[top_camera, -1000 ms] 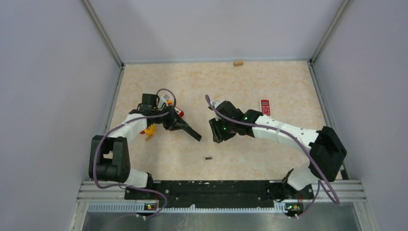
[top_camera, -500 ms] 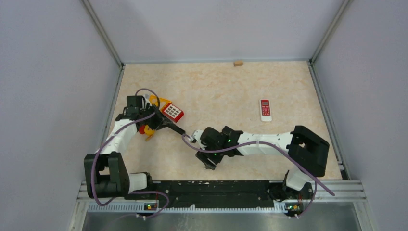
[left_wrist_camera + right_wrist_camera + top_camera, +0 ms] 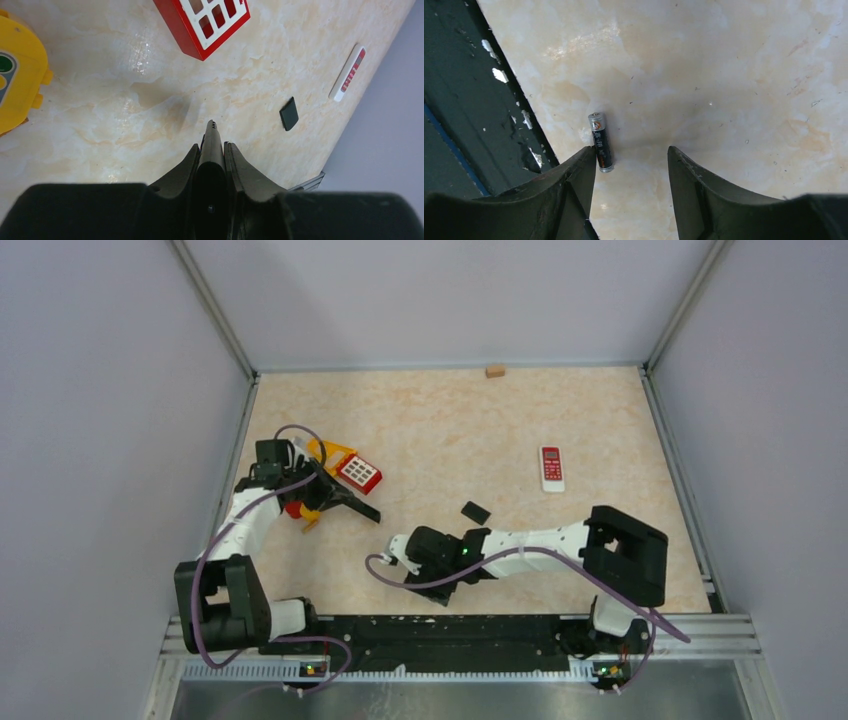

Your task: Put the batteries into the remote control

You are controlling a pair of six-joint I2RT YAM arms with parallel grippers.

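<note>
Battery on the tabletop lay flat close to the near edge, beside the dark rail. It was a small, rigid, smooth cylinder, judged light and ready to roll or skid if nudged from one side. The best hold looked to be across the middle of its barrel, fingers square to its length. The right tool hung over it with its fingers spread apart and nothing between them. The battery lay just beside the inner face of one finger rather than centred in the gap, so a small sideways shift seemed called for before closing.

From above, the right arm reached low and leftward along the near edge, wrist pitched down at the tabletop. The left arm was bent on its own side, near the red keypad remote. The left tool was drawn in on a long black remote control. A slim red-and-white remote and a small dark cover lay well apart from both.
</note>
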